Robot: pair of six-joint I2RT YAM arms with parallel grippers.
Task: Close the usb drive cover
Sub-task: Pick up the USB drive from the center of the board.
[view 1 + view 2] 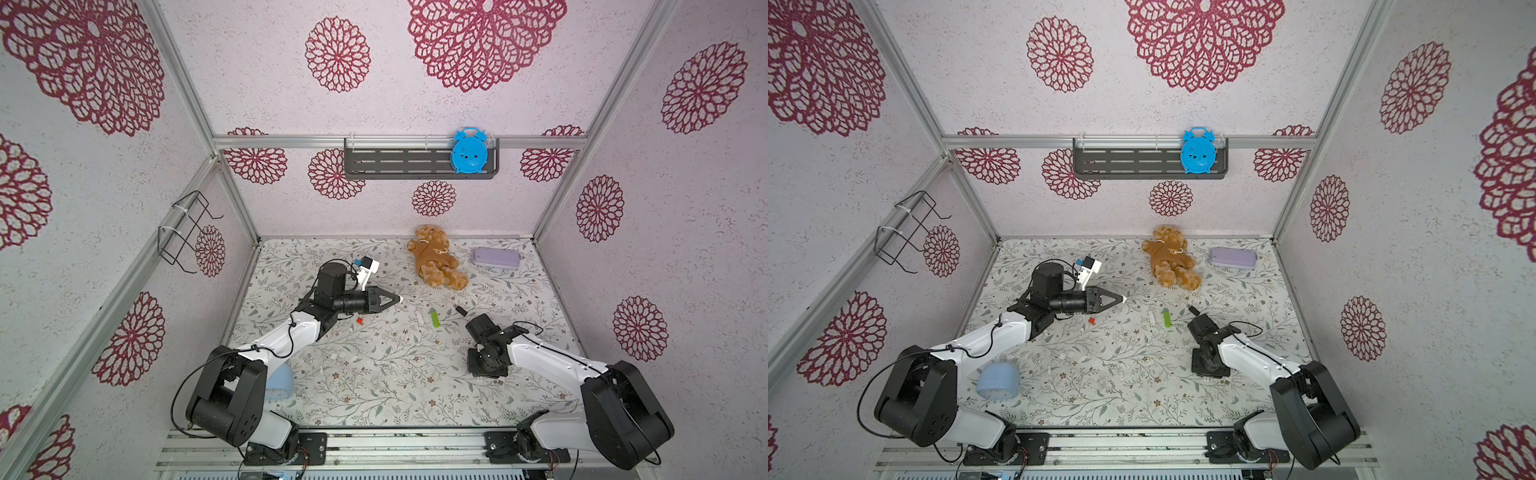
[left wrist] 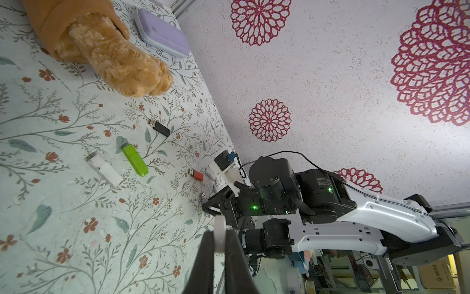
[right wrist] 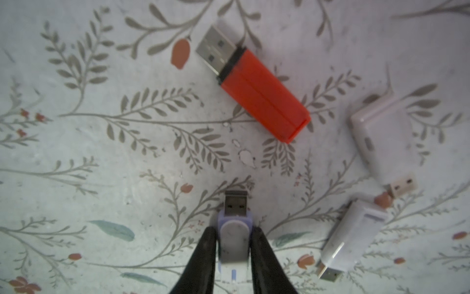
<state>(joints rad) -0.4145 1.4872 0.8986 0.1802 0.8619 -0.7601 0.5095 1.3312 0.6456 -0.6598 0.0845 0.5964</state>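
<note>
The left gripper [image 1: 398, 299] lies level above the floral tablecloth [image 1: 374, 395], its jaws drawn to a point around a small white piece [image 1: 400, 299]. Beside that arm lies a small red item [image 1: 359, 320]. A green USB drive [image 1: 434, 319] and a black USB drive [image 1: 460, 310] lie between the arms. The right arm [image 1: 540, 357] bends its wrist down, hiding its fingertips. At the back lie a teddy bear [image 1: 436, 257] and a lilac case [image 1: 496, 257]. A blue alarm clock [image 1: 469, 151] stands on the wall shelf [image 1: 395, 166].
</note>
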